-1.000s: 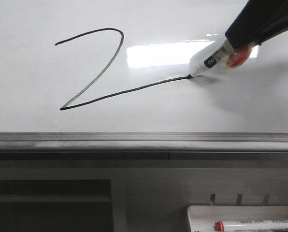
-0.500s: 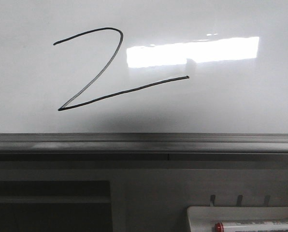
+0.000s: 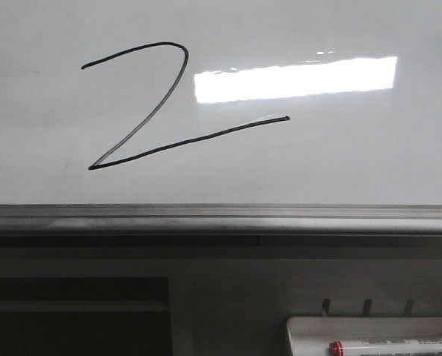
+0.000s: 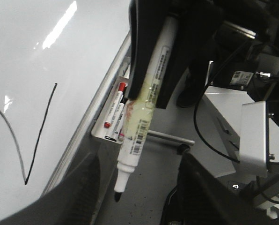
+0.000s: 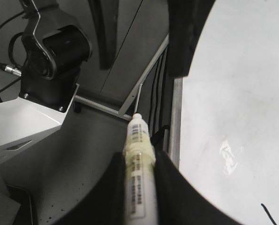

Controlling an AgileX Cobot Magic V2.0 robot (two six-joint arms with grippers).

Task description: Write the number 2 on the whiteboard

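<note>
The number 2 (image 3: 143,107) sits on the whiteboard (image 3: 354,163), left of centre. Below the board's bottom edge, at lower right, a tray (image 3: 310,330) holds a marker (image 3: 391,346) lying flat.

Robotics laboratory or test room. A large glossy whiteboard (image 3: 354,170) with a grey metal bottom edge fills the far wall; a rectangular ceiling-light reflection (image 3: 295,78) shows on it, right of a hand-drawn number 2 (image 3: 162,111). Below, at the right, a small white marker tray (image 3: 310,330) holding a red-capped marker (image 3: 391,346) hangs from hooks on a plain grey panel. Wrist views show a speckled grey floor (image 5: 74,178), loose black cables (image 4: 200,117), white metal mounting brackets (image 4: 256,131) and a black robot arm joint bolted to one of them.
</note>
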